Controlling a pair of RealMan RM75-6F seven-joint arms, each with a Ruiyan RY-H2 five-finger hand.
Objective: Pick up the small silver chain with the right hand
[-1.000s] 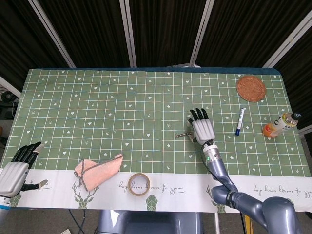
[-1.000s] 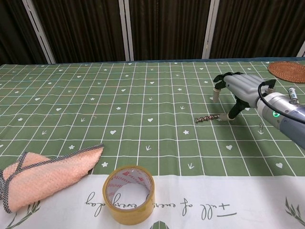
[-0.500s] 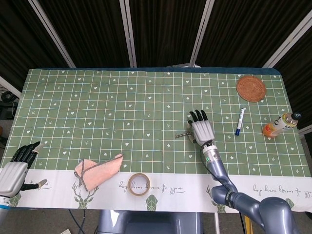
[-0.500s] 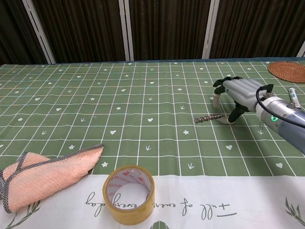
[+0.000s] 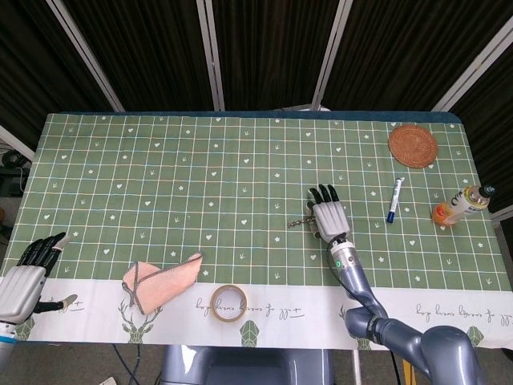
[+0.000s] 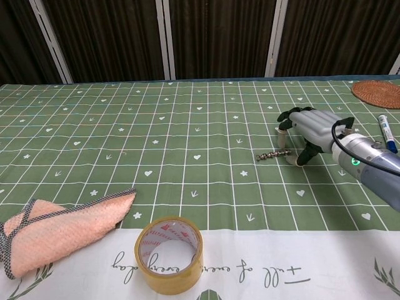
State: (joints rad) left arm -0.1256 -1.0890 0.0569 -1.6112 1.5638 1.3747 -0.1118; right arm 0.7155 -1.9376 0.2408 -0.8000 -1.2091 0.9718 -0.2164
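On the counter (image 5: pixel 160 160), the chain (image 6: pixel 271 154) lay a little right of centre, its right end beneath the right hand (image 5: pixel 329 218), whose fingers (image 6: pixel 283 133) arched down around that end. Along the near edge, the tape roll (image 6: pixel 170 254) sat left of centre, with the cloth (image 6: pixel 56 229) just beside it, further left. The left hand (image 5: pixel 26 276) sat at the near left corner, well apart from everything else. At the far right, the woven coaster (image 5: pixel 413 144) lay nearest the back; the pen (image 5: pixel 394 200) lay in front of it, right of the right hand, and the bottle (image 5: pixel 461 204) stood upright near the right edge.
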